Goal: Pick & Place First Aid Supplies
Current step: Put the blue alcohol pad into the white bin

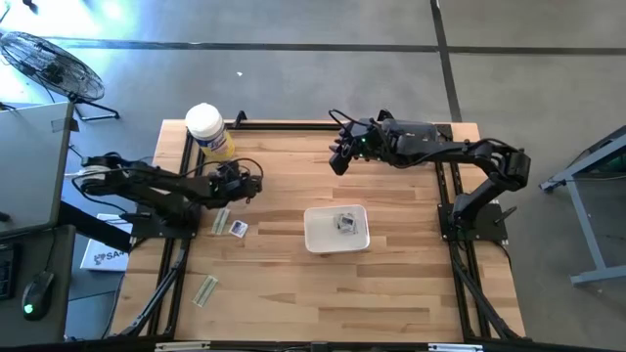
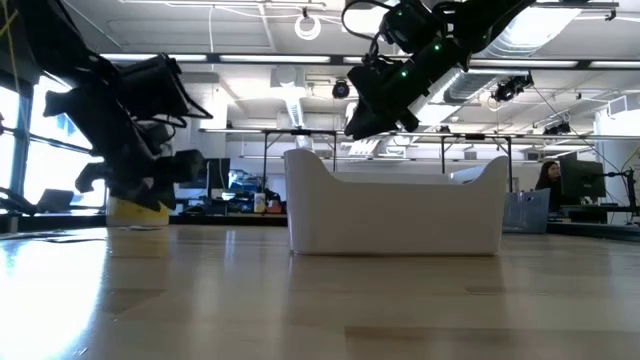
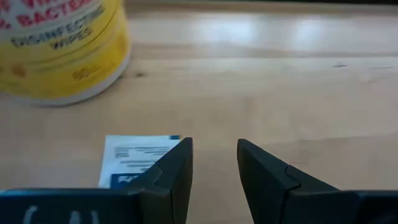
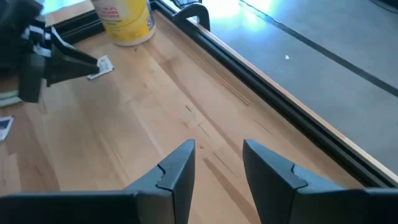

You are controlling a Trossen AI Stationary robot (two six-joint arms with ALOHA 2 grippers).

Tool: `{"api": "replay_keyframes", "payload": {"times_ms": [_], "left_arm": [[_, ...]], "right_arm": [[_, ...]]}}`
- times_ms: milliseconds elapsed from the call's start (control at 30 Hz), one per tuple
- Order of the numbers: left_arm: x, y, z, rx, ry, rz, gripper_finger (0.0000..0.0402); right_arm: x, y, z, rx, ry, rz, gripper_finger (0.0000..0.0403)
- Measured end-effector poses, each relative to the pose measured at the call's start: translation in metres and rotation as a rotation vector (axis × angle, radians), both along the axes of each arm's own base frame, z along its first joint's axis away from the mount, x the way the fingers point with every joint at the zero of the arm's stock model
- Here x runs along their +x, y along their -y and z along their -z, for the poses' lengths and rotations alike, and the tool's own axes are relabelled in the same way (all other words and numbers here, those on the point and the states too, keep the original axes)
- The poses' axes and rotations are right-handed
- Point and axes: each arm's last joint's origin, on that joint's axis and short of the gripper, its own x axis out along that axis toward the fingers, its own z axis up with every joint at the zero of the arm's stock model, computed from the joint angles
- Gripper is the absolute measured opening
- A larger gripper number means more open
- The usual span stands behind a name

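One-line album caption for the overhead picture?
Left gripper low beside yellow canister; white tray holds one packet.

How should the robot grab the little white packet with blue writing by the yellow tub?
The white packet lies flat on the table, so come straight down and pinch two opposite edges. The left gripper is open beside it; the yellow tub stands apart, so it shouldn't block.
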Motion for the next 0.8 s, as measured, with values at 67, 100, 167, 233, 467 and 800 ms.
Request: {"api": "replay_keyframes", "payload": {"times_ms": [67,100,167,233,467,800], "left_arm": [[-0.001,-0.004,0.003,-0.017,-0.003,-0.026,0.0124],[-0.001,-0.005,0.005,-0.022,-0.007,-0.035,0.0124],[-0.001,-0.006,0.007,-0.026,-0.018,-0.045,0.0124],[-0.001,-0.006,0.009,-0.03,-0.03,-0.044,0.0124],[-0.001,-0.007,0.022,-0.018,-0.104,-0.063,0.0124],[0.0,-0.007,0.035,-0.026,-0.11,-0.135,0.0124]], "right_arm": [[0.0,0.0,0.0,0.007,0.004,0.005,0.0129],[0.0,0.0,0.0,0.007,0.004,0.006,0.0129],[0.0,0.0,0.0,0.007,0.005,0.006,0.0129],[0.0,0.0,0.0,0.007,0.004,0.007,0.0129],[0.0,0.0,0.0,-0.004,-0.002,0.015,0.0129],[0.0,0.0,0.0,-0.005,-0.002,0.014,0.0129]]}}
